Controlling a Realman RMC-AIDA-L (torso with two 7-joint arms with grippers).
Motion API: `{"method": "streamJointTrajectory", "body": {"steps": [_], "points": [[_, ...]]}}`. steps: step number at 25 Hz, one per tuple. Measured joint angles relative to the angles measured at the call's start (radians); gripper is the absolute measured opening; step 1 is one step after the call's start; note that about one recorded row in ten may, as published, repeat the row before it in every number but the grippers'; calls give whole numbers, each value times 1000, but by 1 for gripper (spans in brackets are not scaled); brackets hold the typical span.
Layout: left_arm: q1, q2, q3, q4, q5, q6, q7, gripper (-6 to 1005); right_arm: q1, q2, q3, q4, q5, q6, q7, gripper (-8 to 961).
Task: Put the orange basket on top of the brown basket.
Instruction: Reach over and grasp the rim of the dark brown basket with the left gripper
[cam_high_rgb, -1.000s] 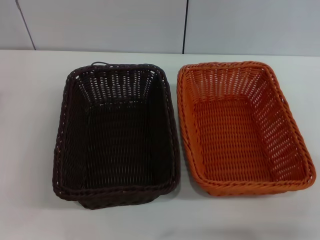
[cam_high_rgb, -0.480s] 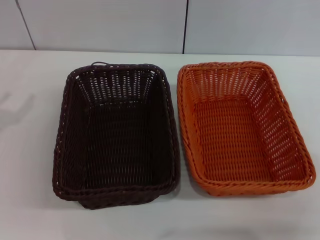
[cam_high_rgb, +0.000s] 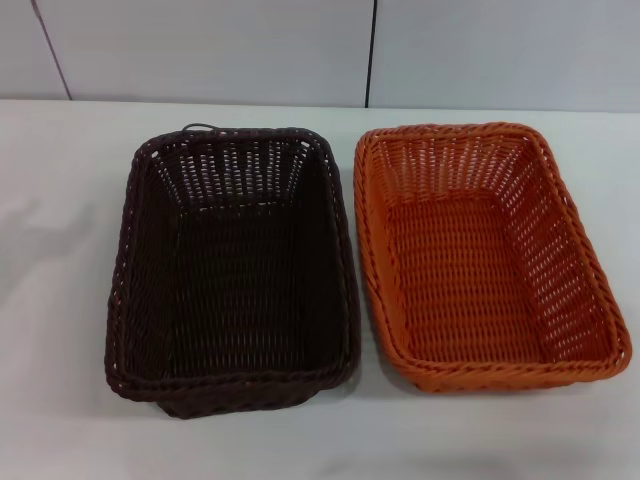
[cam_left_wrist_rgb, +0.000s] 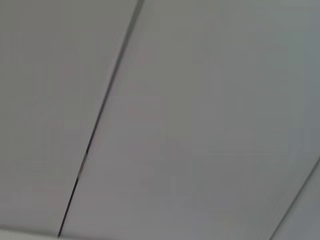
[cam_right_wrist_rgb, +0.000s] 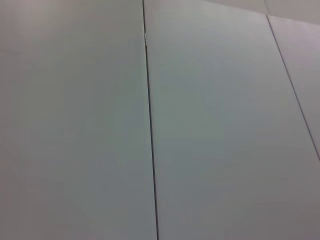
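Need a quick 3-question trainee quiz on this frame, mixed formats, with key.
1. True or false: the orange basket already sits on top of the brown basket.
2. Seen from the head view, the brown basket stands on which side of the orange one? A) the robot's left B) the robot's right C) behind it
3. Fill in: both baskets rest on the white ____.

Key
1. False; they stand side by side, both empty.
2. A
3. table

Neither gripper shows in any view; both wrist cameras see only grey wall panels.
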Motion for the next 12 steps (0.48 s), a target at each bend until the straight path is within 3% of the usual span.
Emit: {"method": "streamJointTrajectory", "body": {"steps": [1, 5, 12], "points": [[0, 0, 0, 0, 0, 0, 0, 803, 0, 0, 0, 0, 0, 0, 0, 735], [-17, 0, 143, -148, 228, -60, -147, 802, 1, 0, 0, 0, 0, 1, 4, 735], [-31, -3, 317, -228, 398, -76, -285, 803, 9, 0, -1, -6, -1, 5, 5, 735]]}}
